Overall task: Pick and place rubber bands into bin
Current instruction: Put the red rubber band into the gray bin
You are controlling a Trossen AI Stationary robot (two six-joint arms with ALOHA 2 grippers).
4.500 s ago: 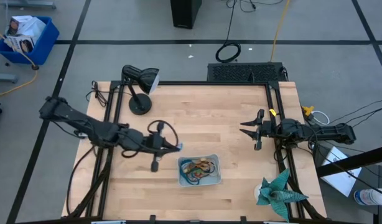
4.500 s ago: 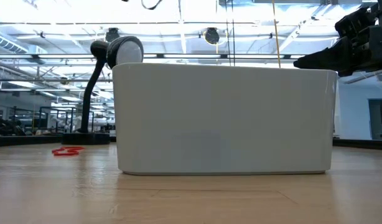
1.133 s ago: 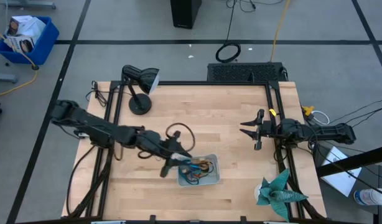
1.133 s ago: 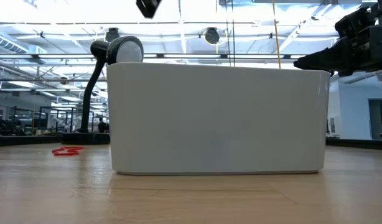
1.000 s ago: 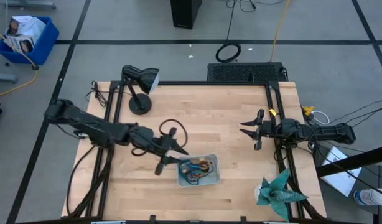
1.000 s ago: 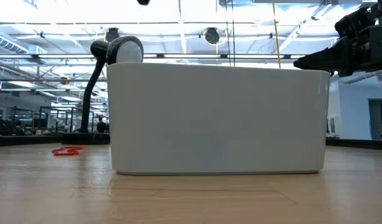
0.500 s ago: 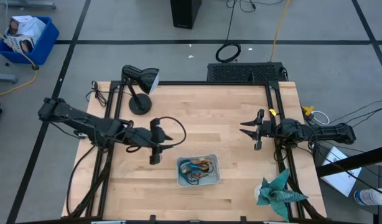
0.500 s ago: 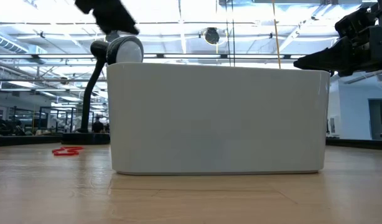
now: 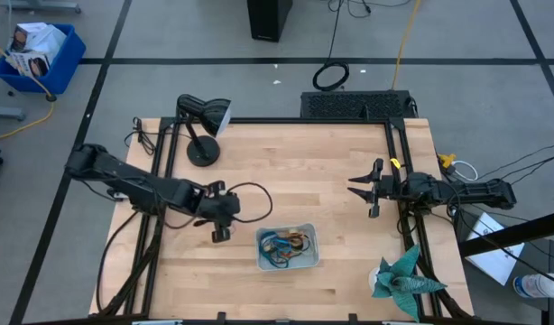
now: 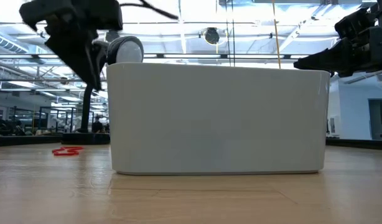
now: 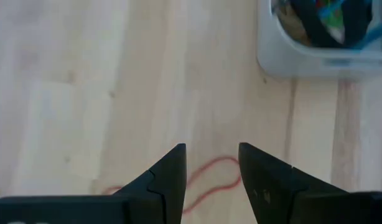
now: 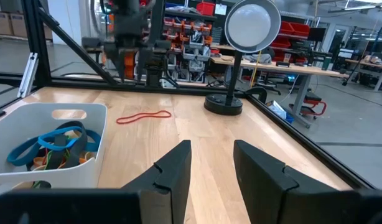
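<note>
The bin (image 9: 262,261) sits near the table's front middle, with several rubber bands (image 9: 286,241) in blue, black and orange inside it (image 12: 51,144). One red rubber band (image 11: 211,179) lies flat on the wood left of the bin (image 11: 284,59). It also shows in the right wrist view (image 12: 143,116) and the low view (image 10: 68,150). My left gripper (image 11: 213,158) hangs open above this band, fingers pointing down, one on each side of it and clear of the table (image 10: 91,68). At the right edge my right gripper (image 9: 358,187) waits, open (image 12: 209,158).
A black desk lamp (image 9: 200,126) stands at the far left corner. A teal folded thing (image 9: 403,275) lies at the near right corner. Black frame rails (image 9: 160,162) run along both sides. Bare wood stretches between the bin and the right gripper.
My left gripper has drawn back from over the bin toward the table's left edge and come down. It now hangs over the red rubber band. The bin has shifted slightly left and gained a blue band.
</note>
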